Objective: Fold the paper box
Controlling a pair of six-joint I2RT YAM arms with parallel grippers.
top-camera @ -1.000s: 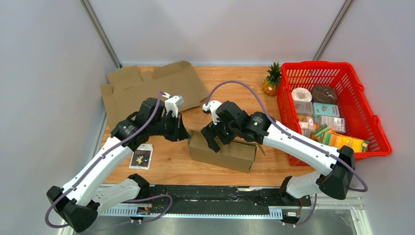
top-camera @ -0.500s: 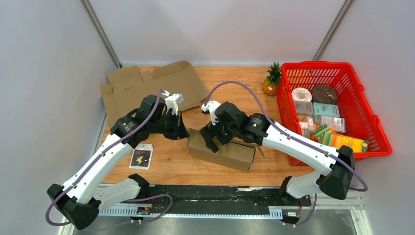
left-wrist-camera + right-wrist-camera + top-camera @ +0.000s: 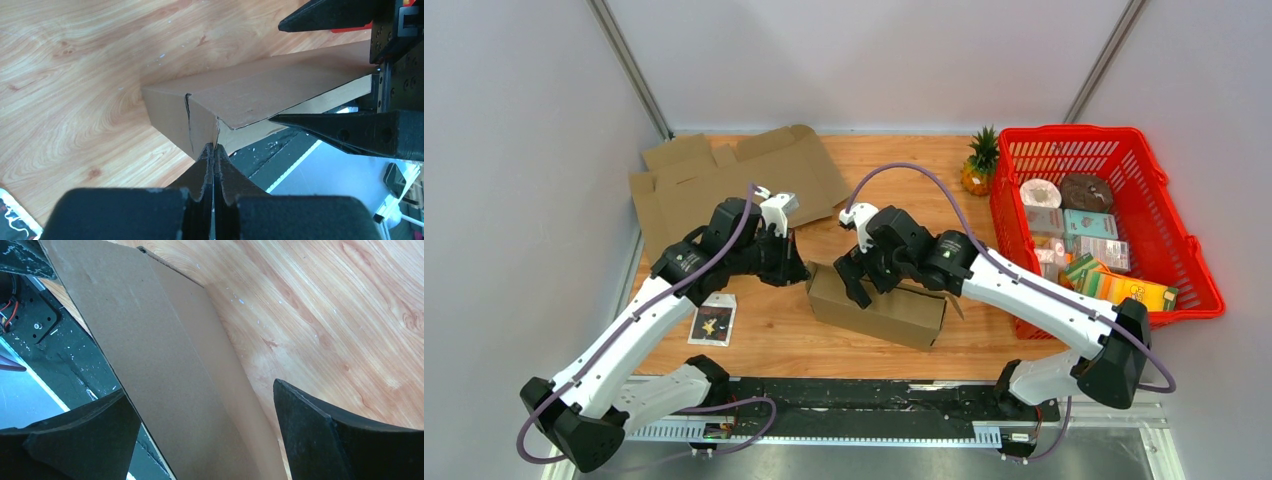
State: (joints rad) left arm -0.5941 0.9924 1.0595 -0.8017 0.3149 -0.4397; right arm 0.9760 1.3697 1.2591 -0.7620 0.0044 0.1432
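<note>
While the box [image 3: 879, 310] lies on the counter [image 3: 884, 150] near its front edge, between the two arms, the left gripper [image 3: 213, 150] is clenched. Its tips are pressed together and touch the box's left end, where a flap seam shows. The right gripper [image 3: 856, 285] is spread wide and grasps nothing. In the wrist view, one of its fingers stands over the far long side of the box's top panel and the other over the near side. A flat cardboard sheet [image 3: 734, 180] lies at the far left corner. A red basket [image 3: 1074, 130] of groceries sits at the right, a pineapple [image 3: 979, 165] just beside it. A small packet [image 3: 714, 320] lies near the left arm.
</note>
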